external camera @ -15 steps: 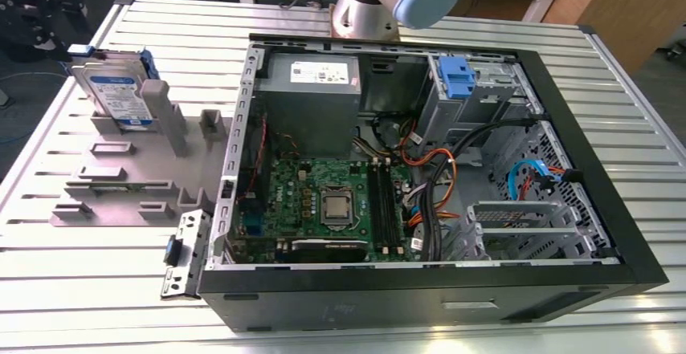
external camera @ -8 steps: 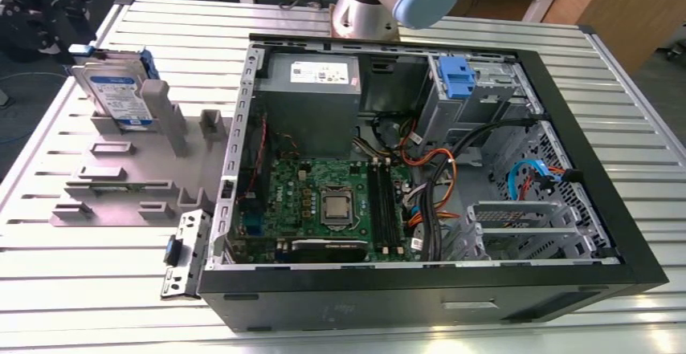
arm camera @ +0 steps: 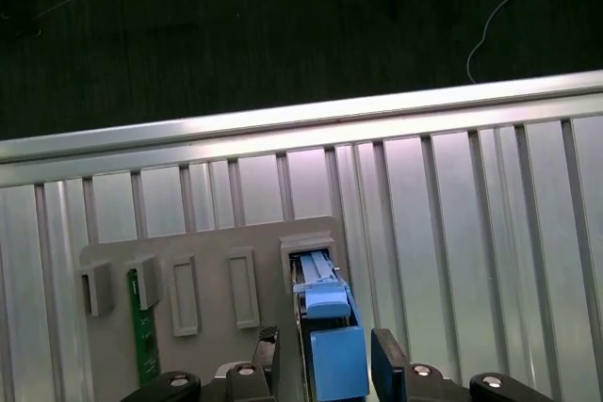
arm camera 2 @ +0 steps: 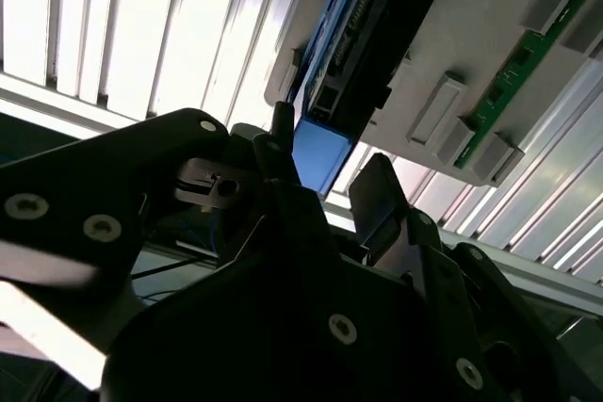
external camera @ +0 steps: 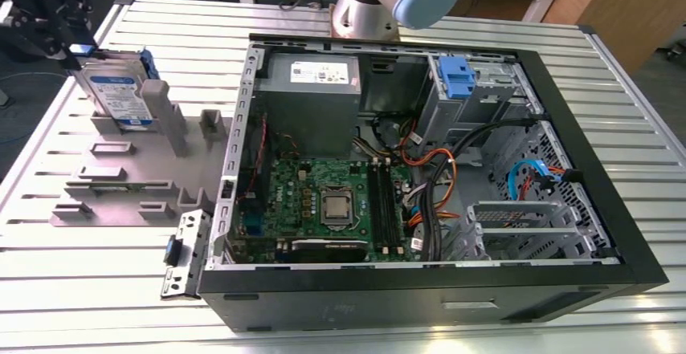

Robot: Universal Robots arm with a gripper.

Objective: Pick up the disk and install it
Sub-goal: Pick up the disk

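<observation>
Case [external camera: 429, 294] up front in the exterior view, black, tipped on its side and open on top, resting on slatted metal worktop [external camera: 64, 314]. Inside, green motherboard [external camera: 321, 201] flat on the bottom, orange and black cables [external camera: 434, 169] bunched just beside it toward the exterior view's right. Further back in there, grey power supply box [external camera: 311, 73] with white sticker, and blue bracket [external camera: 455, 77] up at the drive cage.

Beside the case toward the exterior view's left, grey holder [external camera: 118, 189] on the worktop, slots and posts all over it. And at its far end, disk [external camera: 116, 93], standing upright on edge in a slot, white-and-blue label facing out, blue rails along the edges. Not yet lifted, not in the case.

Right over its top edge, black gripper [external camera: 75, 53]. Spread open in both wrist views, one finger [arm camera: 268, 350] either side of the blue rail end, nothing clamped. Small gap between finger and rail in the second wrist view, gripper [arm camera 2: 325, 148] straddling disk [arm camera 2: 353, 54].

Green memory stick [arm camera: 143, 327] lying in another slot of the holder [arm camera: 217, 261], well apart from the disk [arm camera: 320, 298]. Past the worktop's edge, dark floor [arm camera: 188, 44].

Way at the back of the exterior view, silver arm base [external camera: 365, 13], behind the case.
</observation>
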